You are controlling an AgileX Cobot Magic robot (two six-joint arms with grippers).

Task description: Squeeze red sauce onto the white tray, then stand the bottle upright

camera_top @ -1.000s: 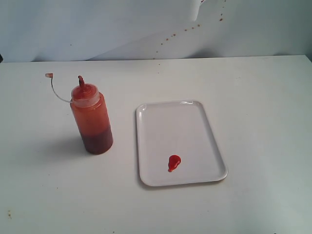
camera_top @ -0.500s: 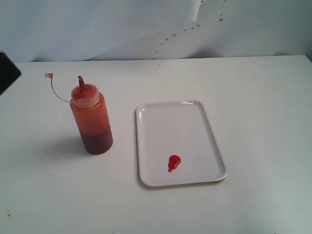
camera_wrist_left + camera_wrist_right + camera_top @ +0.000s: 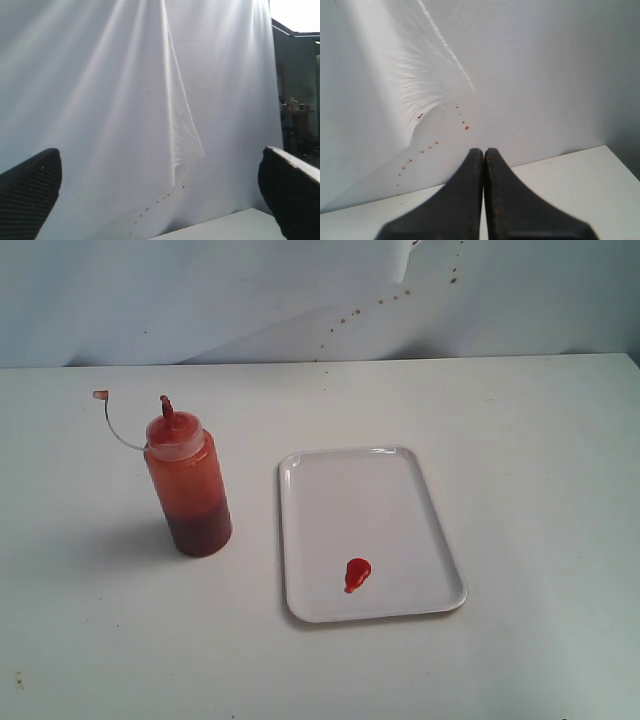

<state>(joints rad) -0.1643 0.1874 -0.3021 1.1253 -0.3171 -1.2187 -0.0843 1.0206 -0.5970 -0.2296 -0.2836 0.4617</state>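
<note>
One bottle [image 3: 188, 485] stood upright, nine o'clock of one white tray [image 3: 350, 490] bearing one red sauce blob [image 3: 357, 573]. Left end effector [image 3: 160, 187] gaped empty; right end effector [image 3: 484, 154] closed, empty.

The bottle [image 3: 188, 485] is translucent red-orange, cloudy and paler at the shoulder and deep red-brown in its lowest part. It has a solid red nozzle [image 3: 167, 406] and a small reddish cap [image 3: 100, 394]. The red sauce [image 3: 357, 573] is glossy bright red on the plain white tray [image 3: 340, 490]. The table [image 3: 520, 440] is off-white. The backdrop [image 3: 200, 290] is white cloth with a trail of rust-coloured specks. The left gripper [image 3: 160, 197] and right gripper [image 3: 483, 156] are matt black, and the left fingers [image 3: 30, 192] are finely ribbed.
</note>
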